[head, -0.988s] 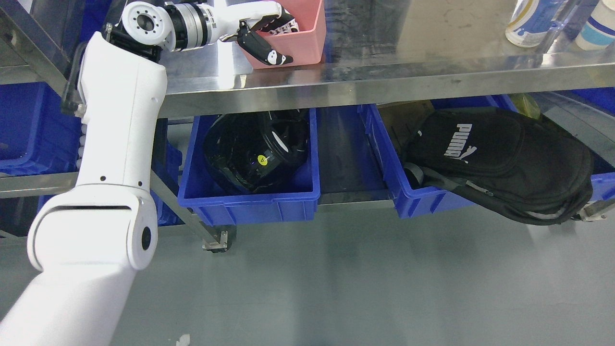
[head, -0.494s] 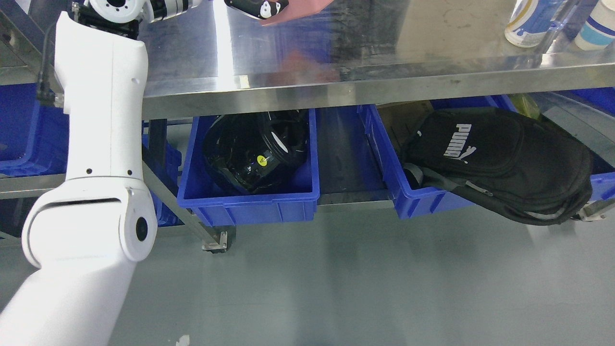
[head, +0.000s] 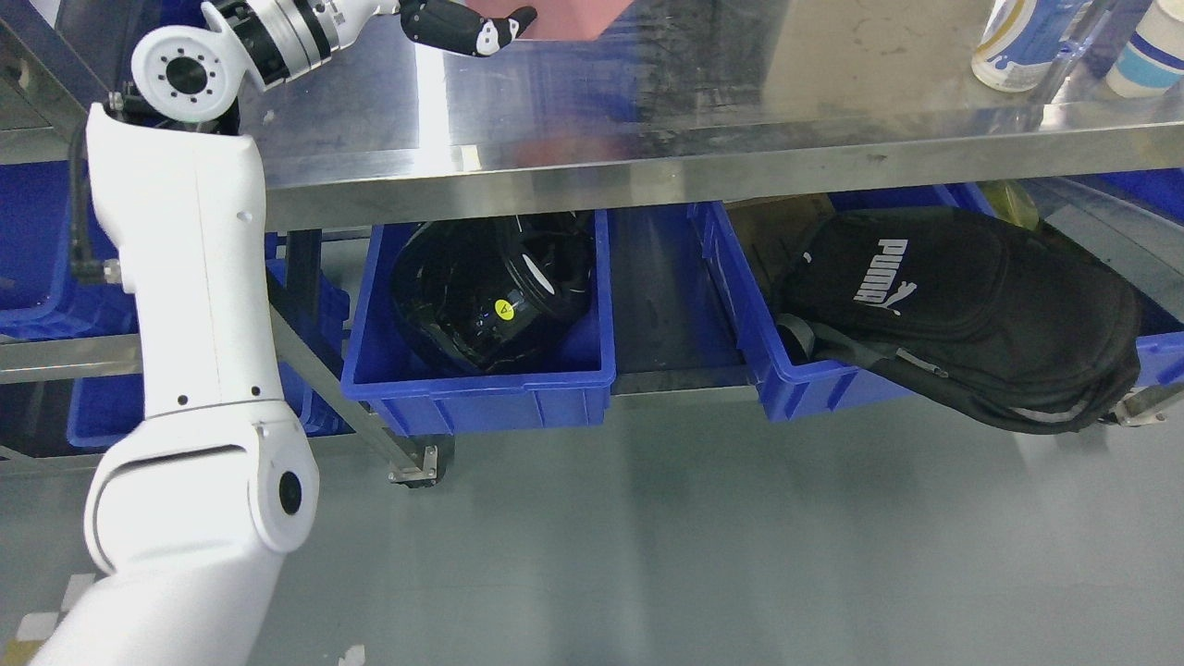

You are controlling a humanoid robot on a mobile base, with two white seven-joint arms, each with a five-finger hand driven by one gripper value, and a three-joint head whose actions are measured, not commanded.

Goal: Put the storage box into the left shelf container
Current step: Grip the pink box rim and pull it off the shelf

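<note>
Above the steel bench (head: 647, 139), near its far-left edge, the left hand (head: 462, 23) apparently gripped the pink storage box (head: 573, 13), mostly cropped, lying right of the fingers.

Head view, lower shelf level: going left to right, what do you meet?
Left arm → blue bin holding a black helmet → bare shelf gap → second blue bin with a black Puma bag draped over it.

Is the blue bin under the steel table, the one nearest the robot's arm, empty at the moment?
No, the blue bin holds a shiny black helmet that fills most of it.
</note>
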